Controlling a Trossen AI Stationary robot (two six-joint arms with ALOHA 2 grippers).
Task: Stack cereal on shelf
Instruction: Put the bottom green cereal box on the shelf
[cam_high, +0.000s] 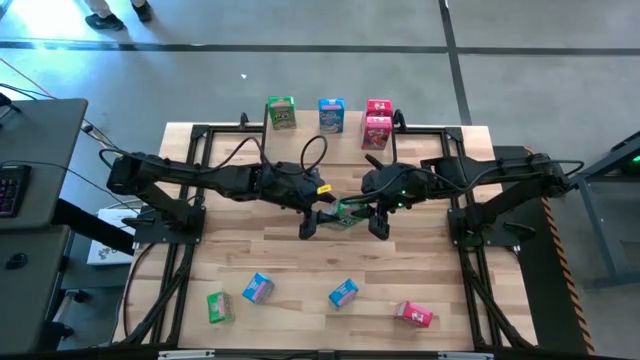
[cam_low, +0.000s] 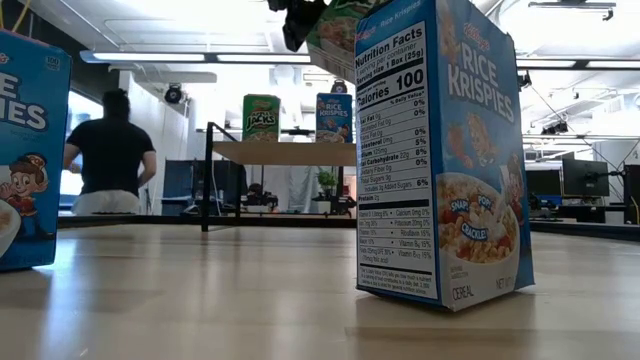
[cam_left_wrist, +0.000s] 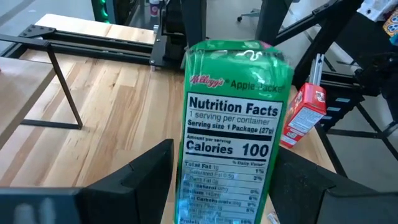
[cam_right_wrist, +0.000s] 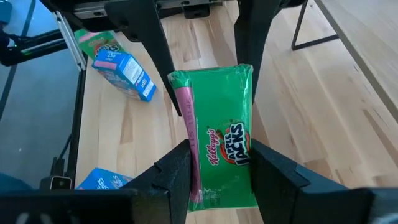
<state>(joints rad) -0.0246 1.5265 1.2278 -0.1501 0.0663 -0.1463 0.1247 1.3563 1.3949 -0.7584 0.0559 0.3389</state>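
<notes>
A green Apple Jacks cereal box (cam_high: 348, 212) hangs above the middle of the table between both grippers. My left gripper (cam_left_wrist: 224, 180) reaches in from the table's left and is part open around it. My right gripper (cam_right_wrist: 221, 168) reaches in from the table's right and is shut on it. At the table's far edge stands the shelf (cam_low: 285, 152), a low riser. A green box (cam_high: 281, 112), a blue box (cam_high: 331, 115) and red-pink boxes (cam_high: 378, 122) stand on its plank by their bases. My left gripper has the box between its two fingers (cam_left_wrist: 149, 180), one on each face beside the nutrition panel (cam_left_wrist: 227, 149). It comes from the table's left, slanting down. The box is lifted clear of the table. My right gripper pinches the box's other end (cam_right_wrist: 217, 186) between its two fingers (cam_right_wrist: 177, 171), one on each side of the logo face. It comes from the table's right, slanting down, with the fingers across the box. The left arm's fingers stand at the far end in this view.
Loose boxes lie near the table's front edge: a green one (cam_high: 218, 307), two blue ones (cam_high: 258, 288) (cam_high: 343, 293) and a red-pink one (cam_high: 414, 314). In the low view a Rice Krispies box (cam_low: 440, 160) stands close. A person (cam_low: 110, 150) stands in the room behind.
</notes>
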